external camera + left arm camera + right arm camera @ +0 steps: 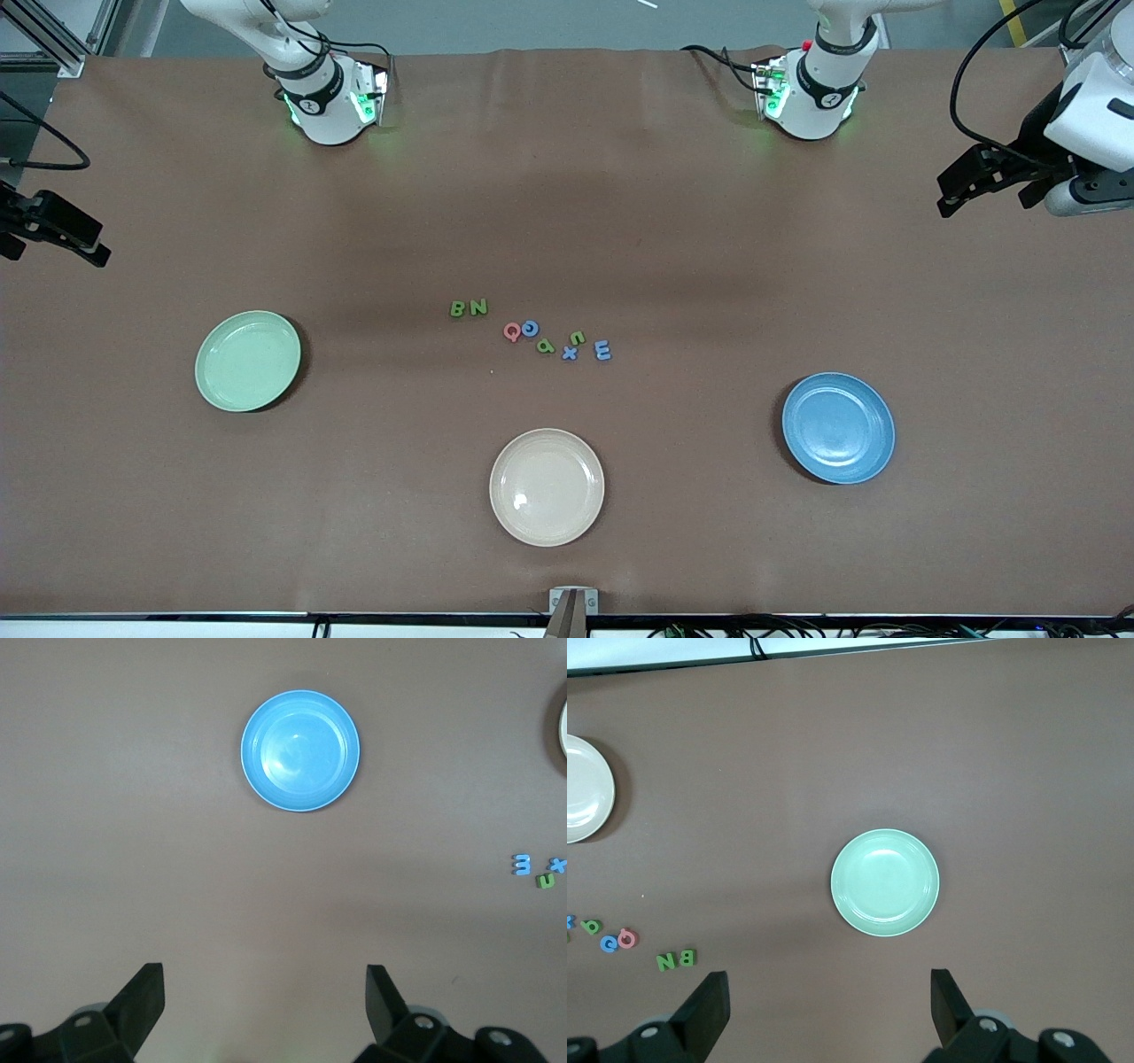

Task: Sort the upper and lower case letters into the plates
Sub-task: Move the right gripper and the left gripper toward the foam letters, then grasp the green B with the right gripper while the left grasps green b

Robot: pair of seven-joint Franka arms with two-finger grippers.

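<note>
Several small foam letters lie in a loose row mid-table: green B (457, 308) and N (478, 307), a pink Q (512, 332), a blue ring letter (530, 329), a green one (545, 346), a blue x (570, 353) and a blue E (602, 350). The mint plate (248, 361) (885, 882) sits toward the right arm's end and the blue plate (838, 427) (300, 750) toward the left arm's end, both bare. My left gripper (983, 190) (265, 979) hangs open over its table end. My right gripper (49, 244) (830, 983) hangs open over the other end.
A cream plate (547, 486) (585, 788) stands bare, nearer to the front camera than the letters. Both arm bases (332, 97) stand along the table's edge farthest from the camera. A small mount (573, 602) sits at the nearest edge.
</note>
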